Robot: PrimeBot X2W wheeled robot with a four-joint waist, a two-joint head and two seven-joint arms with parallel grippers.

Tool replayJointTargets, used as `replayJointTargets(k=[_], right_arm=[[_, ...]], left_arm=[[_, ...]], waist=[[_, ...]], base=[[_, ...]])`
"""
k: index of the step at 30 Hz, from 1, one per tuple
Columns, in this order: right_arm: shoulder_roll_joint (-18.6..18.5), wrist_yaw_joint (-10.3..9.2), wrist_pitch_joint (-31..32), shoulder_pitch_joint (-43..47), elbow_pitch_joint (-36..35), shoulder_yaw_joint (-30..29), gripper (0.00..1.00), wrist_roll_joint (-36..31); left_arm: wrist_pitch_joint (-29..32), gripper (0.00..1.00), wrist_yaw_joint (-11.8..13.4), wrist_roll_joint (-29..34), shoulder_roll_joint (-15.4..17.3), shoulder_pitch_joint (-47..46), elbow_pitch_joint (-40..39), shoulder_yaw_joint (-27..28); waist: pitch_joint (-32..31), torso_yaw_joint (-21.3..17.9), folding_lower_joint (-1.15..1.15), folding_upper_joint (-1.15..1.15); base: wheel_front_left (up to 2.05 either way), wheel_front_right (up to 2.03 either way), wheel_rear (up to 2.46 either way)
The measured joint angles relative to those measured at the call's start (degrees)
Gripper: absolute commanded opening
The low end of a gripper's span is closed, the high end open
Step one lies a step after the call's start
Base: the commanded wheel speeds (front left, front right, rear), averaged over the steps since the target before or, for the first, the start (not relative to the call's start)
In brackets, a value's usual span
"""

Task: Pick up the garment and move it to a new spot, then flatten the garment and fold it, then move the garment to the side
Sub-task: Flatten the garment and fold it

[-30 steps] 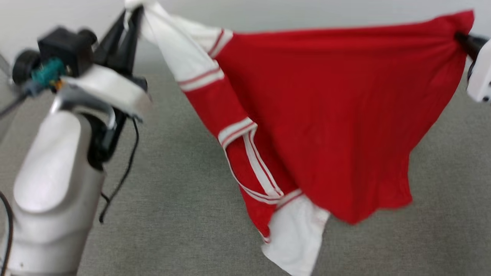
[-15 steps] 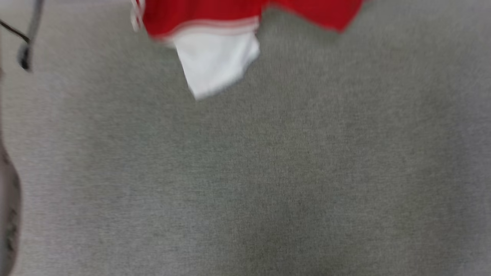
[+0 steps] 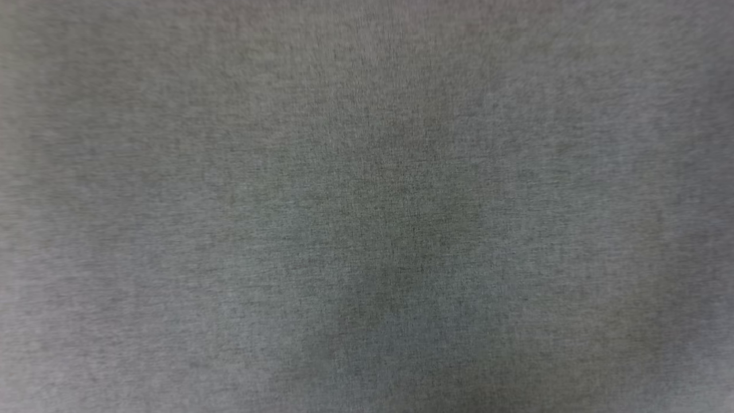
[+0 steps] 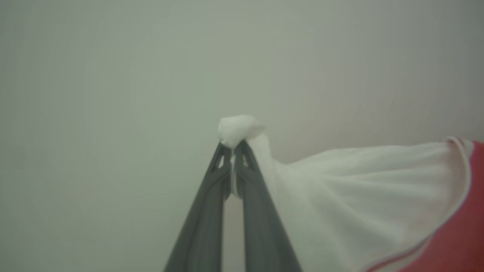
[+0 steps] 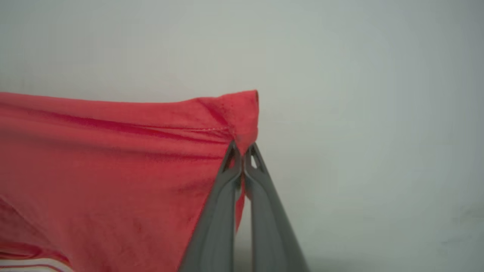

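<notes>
The garment hangs in the air between both arms. In the left wrist view its white sleeve (image 4: 359,196) fans out to the right, with red cloth at the far right edge. My left gripper (image 4: 232,145) is shut on a bunched tip of that white sleeve. In the right wrist view the red body of the garment (image 5: 113,158) stretches off to the left, a bit of striped trim showing at the bottom left. My right gripper (image 5: 242,151) is shut on a red corner of it.
The head view looks straight down on a blurred grey cloth surface (image 3: 367,206). Behind both grippers stands a plain pale wall (image 5: 359,94).
The head camera has swung downward: the stretched garment and both arms slid up out of its picture, leaving just the grey surface.
</notes>
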Motion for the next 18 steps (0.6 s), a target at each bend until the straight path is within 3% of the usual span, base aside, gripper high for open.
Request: replayJointTargets(k=[8,14,18], right_arm=[[0.43,-0.01,-5.59,-2.58,8.79,6.1,0.0,3.21],[0.58,-0.01,-7.79,-1.42,14.89,10.42,0.0,5.39],[0.64,-0.01,-9.83,3.93,17.74,13.72,0.0,7.7]], left_arm=[[-3.01,0.0,-0.59,-1.21,-0.54,-0.62,6.55,0.12],[-4.89,0.0,-2.01,-3.74,-1.89,3.0,11.46,0.55],[-5.71,0.0,-2.98,-6.41,-2.76,9.59,13.8,1.36]], waist=[[4.99,-0.18,0.0,0.0],[3.62,0.49,-0.01,0.0],[1.11,0.88,-0.01,0.0]], base=[[0.0,0.0,0.0],[0.0,0.0,0.0],[0.0,0.0,0.0]])
